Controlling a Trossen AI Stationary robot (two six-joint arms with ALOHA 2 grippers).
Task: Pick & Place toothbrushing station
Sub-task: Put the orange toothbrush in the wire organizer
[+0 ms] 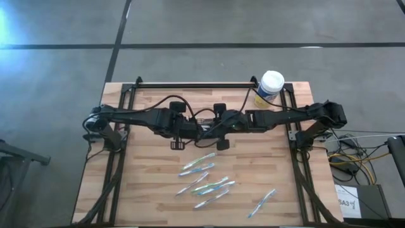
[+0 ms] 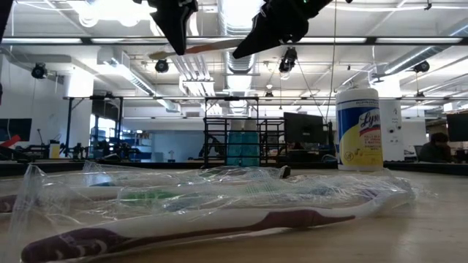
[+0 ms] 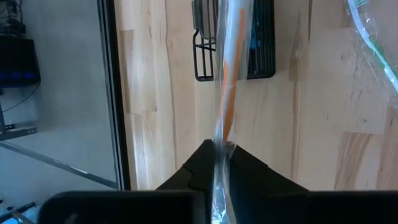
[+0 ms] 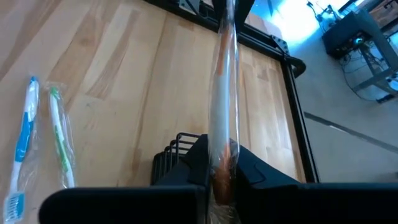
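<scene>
While both arms meet over the middle of the table, one orange-handled toothbrush in a clear wrapper runs between them: the left gripper pinches one end of it, and the right gripper is pressed together on the other end. One black mesh caddy sits on the wood directly under that toothbrush, near the centre of the high view and partly hidden by the arms. Loose wrapped toothbrushes lie scattered in the lower centre of the high view; I count about six or seven, though overlaps make an exact count uncertain. Two of them, one blue and one green, show at the lower left of the right wrist view. One white-lidded canister stands at the upper right of the table; its blue-and-yellow label reads "Ly…" in white script, the remainder cut off.
</scene>
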